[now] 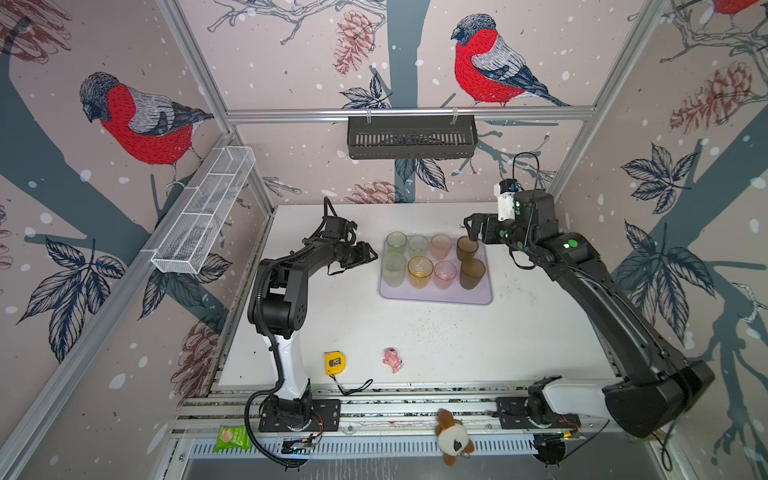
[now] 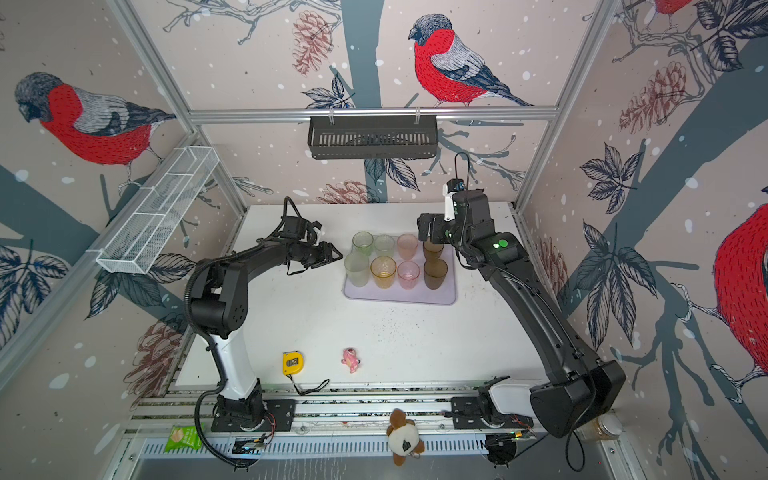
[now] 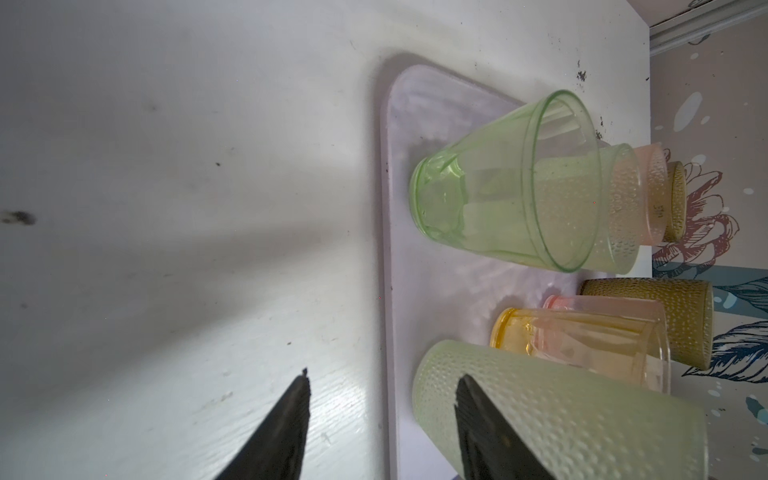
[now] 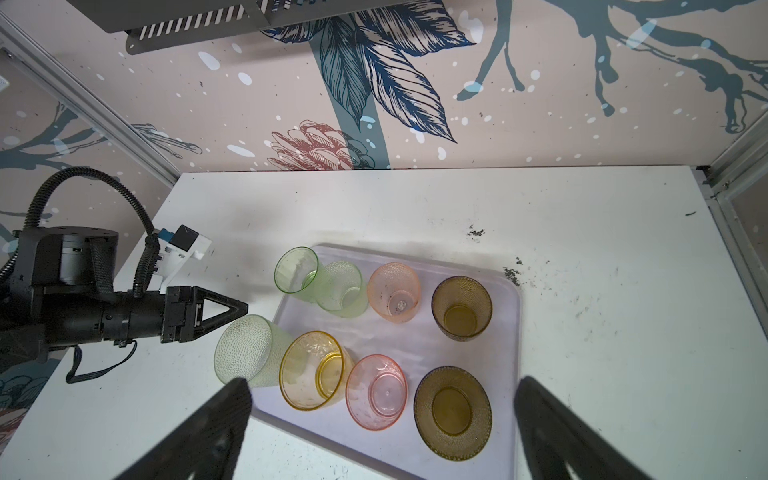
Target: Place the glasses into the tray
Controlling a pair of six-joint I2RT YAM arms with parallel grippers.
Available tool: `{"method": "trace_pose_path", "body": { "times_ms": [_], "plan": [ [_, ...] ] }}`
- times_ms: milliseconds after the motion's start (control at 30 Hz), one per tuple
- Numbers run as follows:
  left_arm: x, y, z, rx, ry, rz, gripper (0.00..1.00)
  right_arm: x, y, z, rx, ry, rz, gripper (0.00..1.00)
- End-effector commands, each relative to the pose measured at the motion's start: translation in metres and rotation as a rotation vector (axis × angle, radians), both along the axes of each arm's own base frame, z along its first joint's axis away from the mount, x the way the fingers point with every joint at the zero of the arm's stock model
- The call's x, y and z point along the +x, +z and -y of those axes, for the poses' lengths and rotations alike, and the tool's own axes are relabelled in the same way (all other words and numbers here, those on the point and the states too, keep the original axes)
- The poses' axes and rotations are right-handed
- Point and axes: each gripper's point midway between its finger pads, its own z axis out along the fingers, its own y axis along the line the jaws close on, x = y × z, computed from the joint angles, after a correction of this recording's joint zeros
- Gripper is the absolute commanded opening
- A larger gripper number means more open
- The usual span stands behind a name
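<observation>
Lavender tray point(image 1: 436, 297) with eight upright glasses point(image 1: 419, 272)

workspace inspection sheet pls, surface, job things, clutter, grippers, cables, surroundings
surface: white table, dark specks beside the tray
job's things: eight glasses upright in the tray, two rows of four
clutter: tape measure, pink toy on table; plush toy, green packet by front rail
grippers: left gripper open beside frosted glass; right gripper open above tray; both empty
cables: black hose on the left; cable loop on the right
surroundings: black basket, white mesh basket on walls
</observation>
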Motion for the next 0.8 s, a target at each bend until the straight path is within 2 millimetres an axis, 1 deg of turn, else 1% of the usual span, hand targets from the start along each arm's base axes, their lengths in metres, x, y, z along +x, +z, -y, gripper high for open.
{"method": "trace_pose_path", "body": {
  "times_ms": [0, 167, 467, 567, 767],
  "plan": [
    [0.011, 0.005, 0.01, -0.034, -0.028, 0.051, 0.55, 0.0, 0.008, 0.003, 0.007, -0.025, 0.017, 1.0],
    [0.015, -0.003, 0.02, -0.039, -0.042, 0.046, 0.52, -0.001, 0.01, 0.004, 0.006, -0.033, 0.015, 1.0],
    [0.021, -0.015, 0.026, -0.08, -0.018, 0.033, 0.48, -0.004, 0.012, 0.002, 0.006, -0.031, 0.011, 0.99],
    [0.02, -0.023, 0.03, -0.087, -0.023, 0.02, 0.46, -0.006, 0.013, 0.003, 0.007, -0.036, 0.014, 1.0],
    [0.019, -0.032, 0.034, -0.074, -0.023, 0.01, 0.43, -0.012, 0.014, 0.006, 0.008, -0.05, 0.016, 1.0]
  ]
}}
